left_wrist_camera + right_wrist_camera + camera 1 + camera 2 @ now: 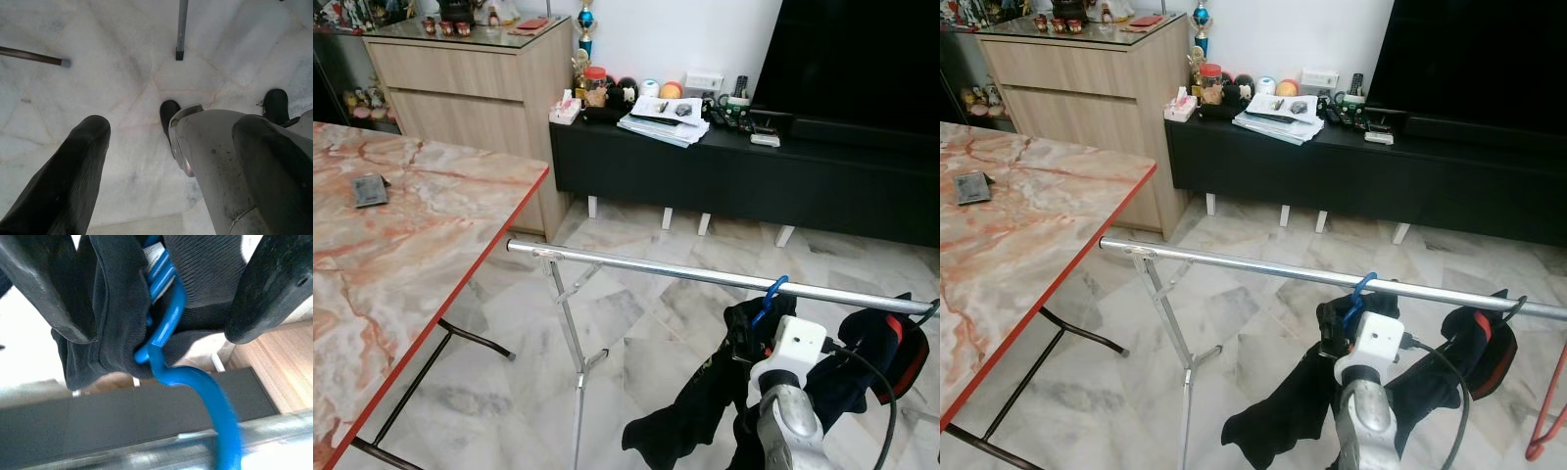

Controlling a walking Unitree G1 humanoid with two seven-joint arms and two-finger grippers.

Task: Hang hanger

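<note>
A blue hanger [770, 297] carries a black garment [700, 397], and its hook lies over the silver rail [646, 264] of a drying rack near the rail's right end. My right gripper [159, 335] is raised just below the rail at the hanger's neck. Its two black fingers [54, 289] stand apart on either side of the blue neck [168, 328] and the bunched collar; one finger touches the cloth. The white wrist housing [795, 348] hides the fingers in the eye views. My left gripper [171, 127] hangs low over the floor, open and holding nothing.
A marble-topped table [401, 255] with a red edge stands at the left, close to the rail's left end. The rack's leg [570, 338] drops to the marble floor. A black TV console [744, 176] and a wooden cabinet [470, 88] line the back wall. A red hanger hangs at far right.
</note>
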